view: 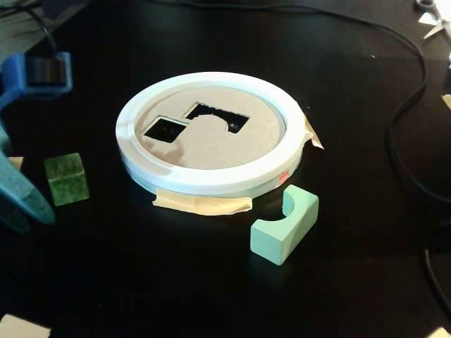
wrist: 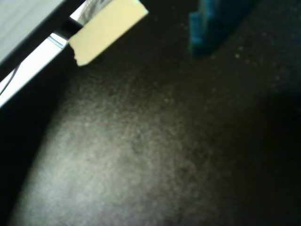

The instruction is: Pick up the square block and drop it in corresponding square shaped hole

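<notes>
While the white-rimmed tan cardboard disc [view: 211, 144] sits mid-table, its small dark square hole [view: 165, 129] gapes empty; the blue gripper [view: 20, 193], grip unreadable, perhaps touches the small dark green marbled cube [view: 67, 179] at fixed-view left.

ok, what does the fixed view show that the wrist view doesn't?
Fixed view only: the square block on the table, the cardboard disc in its white rim, the square shaped hole, the notched cutout, the pale mint block and a cable.
Wrist view only: a close tape strip at the table edge.
Both: the dark tabletop and blue arm parts. Gripper state unclear.
</notes>
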